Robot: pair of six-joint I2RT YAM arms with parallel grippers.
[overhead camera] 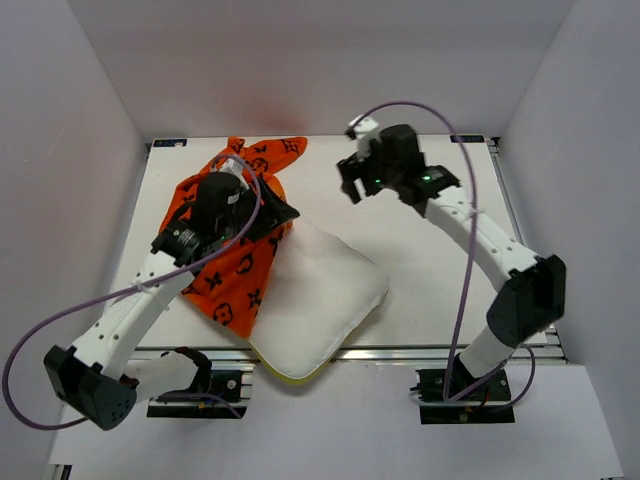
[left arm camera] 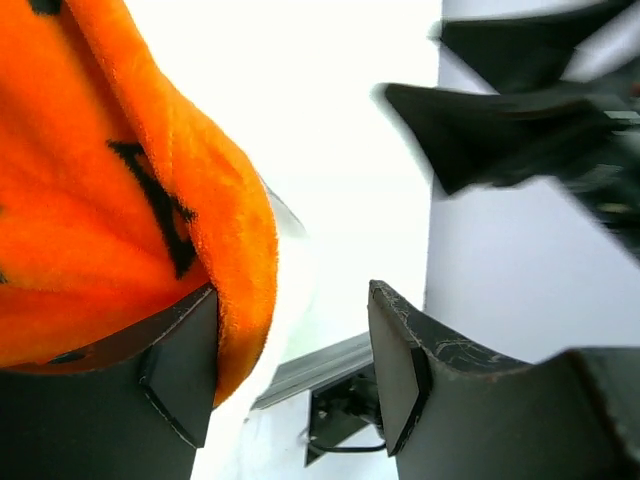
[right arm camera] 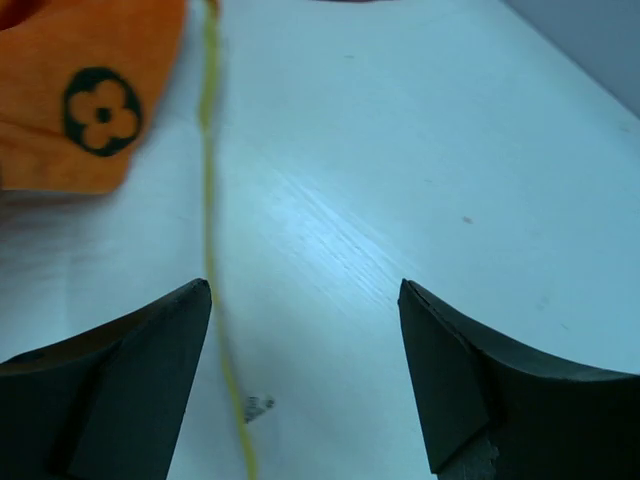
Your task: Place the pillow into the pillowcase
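Observation:
The cream-white pillow lies slantwise at the table's front middle, its near corner over the front edge. Its left part is under the orange monogram pillowcase, which is bunched toward the back left. My left gripper is open at the case's right edge. In the left wrist view the orange fabric drapes over the left finger, with the pillow beside it. My right gripper is open and empty above the table behind the pillow. Its wrist view shows a thin yellow pillow seam and a case corner.
White walls enclose the table on the left, back and right. The metal front rail and both arm bases sit at the near edge. A purple cable loops off each arm.

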